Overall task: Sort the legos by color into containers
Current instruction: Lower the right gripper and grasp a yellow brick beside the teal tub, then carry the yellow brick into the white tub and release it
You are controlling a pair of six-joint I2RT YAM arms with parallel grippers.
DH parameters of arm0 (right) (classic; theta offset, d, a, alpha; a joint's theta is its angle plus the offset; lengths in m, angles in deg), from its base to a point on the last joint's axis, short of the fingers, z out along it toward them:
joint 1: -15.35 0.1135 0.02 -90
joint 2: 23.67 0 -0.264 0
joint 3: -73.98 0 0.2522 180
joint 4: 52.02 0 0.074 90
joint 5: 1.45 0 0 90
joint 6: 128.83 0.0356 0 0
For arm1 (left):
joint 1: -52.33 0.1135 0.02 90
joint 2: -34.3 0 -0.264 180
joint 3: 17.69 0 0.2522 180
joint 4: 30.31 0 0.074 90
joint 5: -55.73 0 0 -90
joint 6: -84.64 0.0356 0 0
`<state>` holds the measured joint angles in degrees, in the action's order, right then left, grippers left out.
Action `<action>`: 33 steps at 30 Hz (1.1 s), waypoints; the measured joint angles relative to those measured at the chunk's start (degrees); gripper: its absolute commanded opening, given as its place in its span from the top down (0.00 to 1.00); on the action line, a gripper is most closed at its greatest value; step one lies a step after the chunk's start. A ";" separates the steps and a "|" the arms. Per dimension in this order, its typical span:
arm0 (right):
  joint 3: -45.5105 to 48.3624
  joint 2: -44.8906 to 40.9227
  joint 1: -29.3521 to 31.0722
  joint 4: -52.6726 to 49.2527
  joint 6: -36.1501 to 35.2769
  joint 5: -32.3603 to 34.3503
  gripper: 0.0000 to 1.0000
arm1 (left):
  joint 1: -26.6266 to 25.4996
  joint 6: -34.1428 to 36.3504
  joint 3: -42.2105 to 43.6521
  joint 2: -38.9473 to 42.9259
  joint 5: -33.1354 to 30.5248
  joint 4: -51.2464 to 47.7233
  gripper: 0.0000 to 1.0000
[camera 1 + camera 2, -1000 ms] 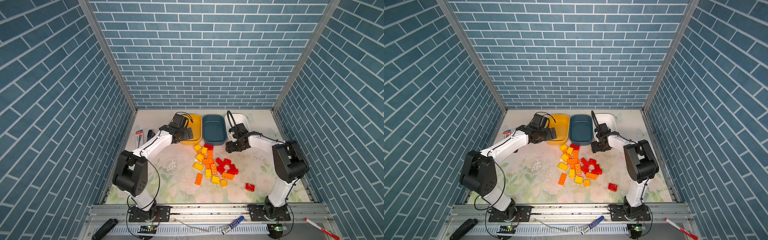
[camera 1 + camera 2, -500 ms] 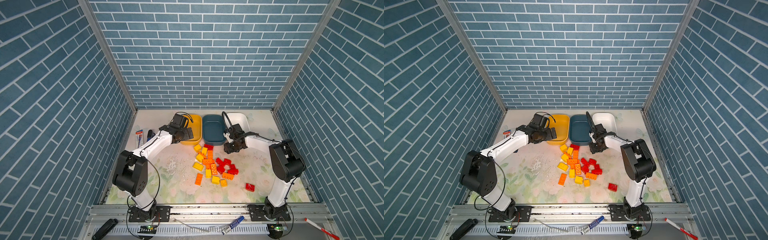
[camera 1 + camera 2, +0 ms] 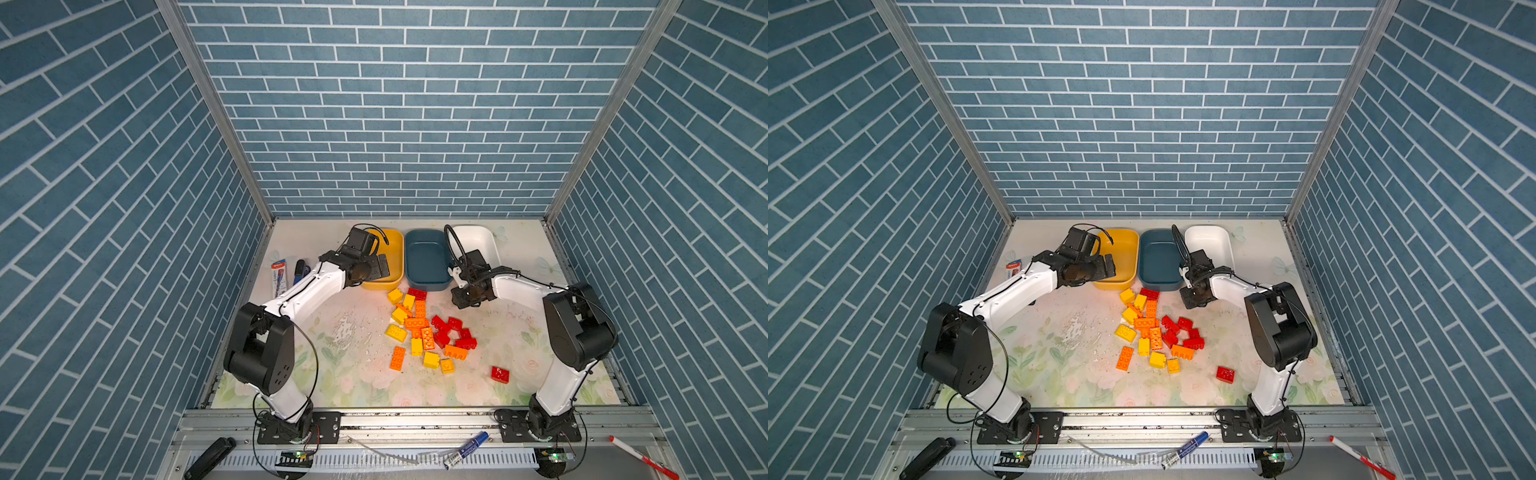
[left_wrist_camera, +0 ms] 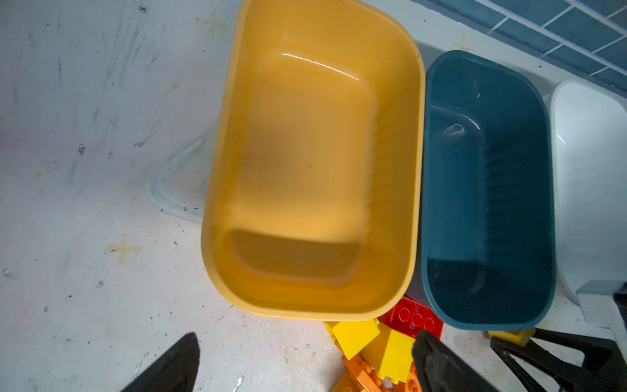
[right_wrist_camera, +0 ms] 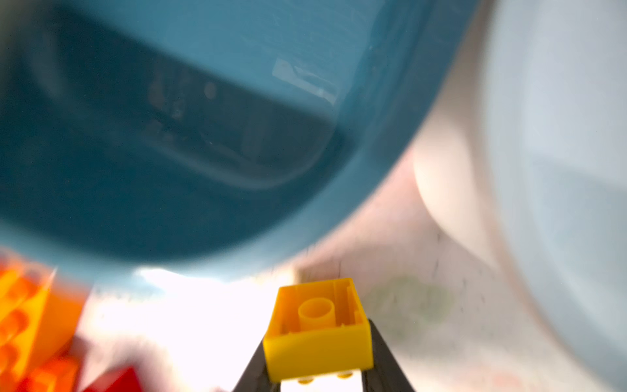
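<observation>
Right wrist: we note right gripper [image 5: 317,373] clamped on one yellow lego [image 5: 317,325]; three containers [image 3: 428,259] just ahead; left gripper [image 4: 305,342] wide, empty

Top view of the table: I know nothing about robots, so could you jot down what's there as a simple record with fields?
Tubs: yellow plastic tub, dark teal plastic tub, white plastic tub, side by side at the back; no bricks seen inside.
Loose bricks: pile of red, orange and yellow studded plastic bricks in front of the tubs; one red brick lies apart.
Left gripper: open, empty, by the yellow tub's near end.
Right gripper: shut on a small yellow brick.
</observation>
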<state>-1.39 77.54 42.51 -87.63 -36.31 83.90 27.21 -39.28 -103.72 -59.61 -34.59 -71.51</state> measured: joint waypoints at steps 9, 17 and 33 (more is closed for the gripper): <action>3.32 -13.42 -0.70 1.57 -0.44 -3.21 0.71 | -4.28 -0.37 0.00 1.03 -2.36 1.66 0.01; 0.44 -11.98 -6.47 4.44 4.57 -2.93 0.71 | -5.95 -0.15 7.32 6.84 -1.51 9.44 0.01; -28.22 14.62 -9.55 -5.60 5.05 8.35 0.42 | -5.95 5.03 12.20 14.51 -1.31 12.44 0.01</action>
<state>-29.61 92.16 32.96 -93.22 -31.26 92.25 21.26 -34.25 -91.53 -45.10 -35.90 -59.07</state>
